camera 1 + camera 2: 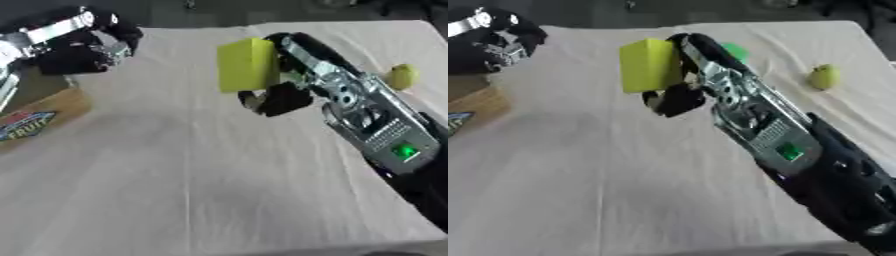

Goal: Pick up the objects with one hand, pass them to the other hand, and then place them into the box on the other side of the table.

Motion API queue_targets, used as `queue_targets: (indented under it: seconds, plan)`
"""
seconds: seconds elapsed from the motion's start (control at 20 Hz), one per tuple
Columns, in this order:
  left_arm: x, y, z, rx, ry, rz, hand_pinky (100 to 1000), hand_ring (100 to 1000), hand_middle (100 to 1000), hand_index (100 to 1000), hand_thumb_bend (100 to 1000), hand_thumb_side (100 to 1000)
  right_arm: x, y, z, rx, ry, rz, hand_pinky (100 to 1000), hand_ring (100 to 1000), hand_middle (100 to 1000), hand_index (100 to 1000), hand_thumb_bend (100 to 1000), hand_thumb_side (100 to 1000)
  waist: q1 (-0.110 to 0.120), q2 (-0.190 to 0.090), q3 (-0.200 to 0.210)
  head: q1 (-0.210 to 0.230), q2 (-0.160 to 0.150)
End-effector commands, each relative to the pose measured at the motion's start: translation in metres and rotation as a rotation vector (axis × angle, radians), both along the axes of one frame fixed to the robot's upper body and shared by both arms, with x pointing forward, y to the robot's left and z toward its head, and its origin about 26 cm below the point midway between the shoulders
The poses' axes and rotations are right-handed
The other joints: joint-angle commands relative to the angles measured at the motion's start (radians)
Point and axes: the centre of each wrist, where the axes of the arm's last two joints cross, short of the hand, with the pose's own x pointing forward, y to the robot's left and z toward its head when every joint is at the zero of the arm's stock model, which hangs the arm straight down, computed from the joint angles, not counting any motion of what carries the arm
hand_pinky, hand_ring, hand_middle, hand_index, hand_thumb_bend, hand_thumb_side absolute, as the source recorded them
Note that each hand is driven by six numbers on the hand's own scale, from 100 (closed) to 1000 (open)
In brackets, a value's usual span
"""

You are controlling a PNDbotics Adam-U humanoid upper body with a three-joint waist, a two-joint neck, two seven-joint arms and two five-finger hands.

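The yellow block point(248, 65) is held up above the middle of the table point(201, 190), gripped by the right hand point(284, 92) — fingers wrapped over its far edge, thumb tucked under its lower corner. It looks like a sponge or a foam piece, though that cannot be confirmed; if so, it would be expected to be light, soft and a little squashy, not fragile and not slippery. The broad face turned toward the left side is left free, and that is judged the sensible place for it to be taken in the pass. The left hand point(83, 47) is seen at the upper left, above the cardboard box point(39, 117), well apart from the block; its fingers look curled with nothing in them. A yellow-green fruit point(401, 76) is lying near the table's right edge, and a small green thing point(735, 50) is glimpsed behind the right arm — both untouched.
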Motion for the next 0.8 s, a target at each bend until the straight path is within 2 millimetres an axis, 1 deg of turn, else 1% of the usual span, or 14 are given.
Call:
queue_targets:
  seconds: [0.05,0.1,0.2,0.3,0.45,0.55,0.65,0.75,0.8]
  plan:
    - [-0.012,-0.01,0.019,0.008,-0.109,0.005,625,813,722,817,147,667,-0.002,0.002,0.009,0.002,-0.036,0.011,828,613,535,589,100,100,0.001,-0.021,0.001,0.001,-0.004]
    - [-0.014,-0.015,0.02,0.006,-0.125,0.006,624,814,720,815,173,698,-0.002,0.003,0.01,0.001,-0.036,0.013,828,613,535,589,100,100,0.0,-0.021,0.001,0.002,-0.004]
    - [-0.019,-0.028,0.017,0.015,-0.149,0.0,628,814,723,815,203,733,-0.002,0.005,0.01,-0.002,-0.036,0.016,828,613,535,589,100,100,0.0,-0.021,0.0,0.005,-0.004]
    - [-0.024,-0.038,0.015,0.039,-0.165,-0.02,634,817,727,821,244,747,-0.002,0.005,0.009,-0.004,-0.034,0.018,828,612,535,589,100,100,0.0,-0.021,-0.001,0.007,-0.003]
    - [-0.032,-0.046,0.015,0.079,-0.176,-0.049,655,823,741,835,293,722,-0.002,0.007,0.009,-0.004,-0.032,0.022,827,611,533,587,100,100,0.001,-0.021,-0.001,0.008,-0.002]
    - [-0.037,-0.048,0.017,0.106,-0.181,-0.066,662,825,745,841,299,715,-0.002,0.008,0.009,-0.001,-0.032,0.023,826,609,532,587,100,100,0.002,-0.021,-0.001,0.007,-0.002]
    - [-0.041,-0.051,0.019,0.134,-0.191,-0.079,687,830,758,853,321,676,-0.002,0.009,0.008,0.003,-0.032,0.025,825,609,531,586,100,100,0.002,-0.022,0.0,0.007,-0.001]
    - [-0.047,-0.055,0.021,0.162,-0.206,-0.092,699,836,765,861,354,656,-0.002,0.011,0.007,0.006,-0.03,0.027,824,608,530,585,100,100,0.002,-0.022,0.001,0.006,0.0]
    - [-0.049,-0.056,0.021,0.175,-0.212,-0.099,708,838,766,857,395,618,-0.001,0.012,0.007,0.006,-0.029,0.028,823,608,530,585,100,100,0.002,-0.022,0.001,0.006,0.0]
